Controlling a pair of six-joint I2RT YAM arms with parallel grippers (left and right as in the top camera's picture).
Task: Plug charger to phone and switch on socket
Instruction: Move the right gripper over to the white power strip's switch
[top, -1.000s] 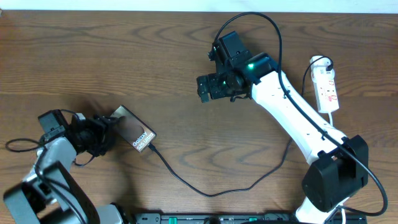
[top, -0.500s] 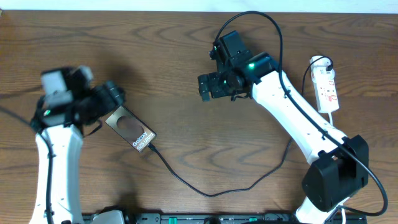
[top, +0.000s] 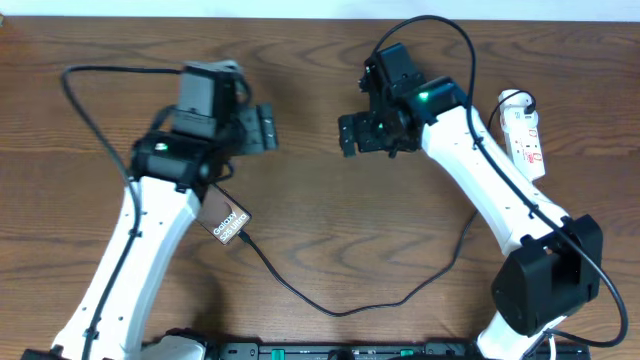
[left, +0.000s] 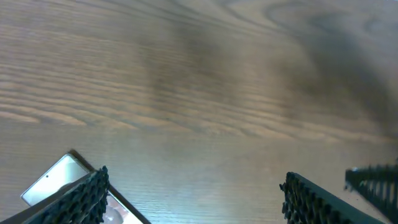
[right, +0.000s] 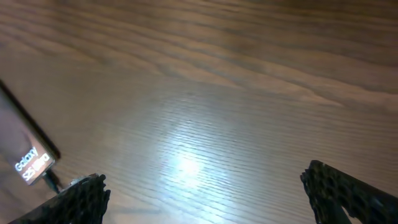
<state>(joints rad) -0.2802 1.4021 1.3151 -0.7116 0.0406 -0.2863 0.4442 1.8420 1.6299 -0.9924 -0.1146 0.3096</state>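
Note:
The phone (top: 228, 221) lies flat on the wooden table, its upper part hidden under my left arm; the "Galaxy" lettering shows. A corner of the phone (left: 51, 180) appears in the left wrist view, and the phone (right: 25, 152) sits at the left edge of the right wrist view. The charger (top: 340, 311) runs as a thin black cable from the phone's lower end, its plug tip (right: 50, 180) against the phone. The socket (top: 526, 137) lies at the far right. My left gripper (top: 268, 128) hangs open above bare wood, beyond the phone. My right gripper (top: 347, 135) is open and empty at mid-table.
A black cable loops at the socket's far end. The table's (top: 300, 60) far edge meets a pale wall. The right arm's base (top: 545, 285) and a black rail (top: 330, 350) stand along the near edge.
My left arm has swung up from the near left corner, over the phone, to the table's middle. My right gripper has shifted slightly right. The phone and cable lie as before.

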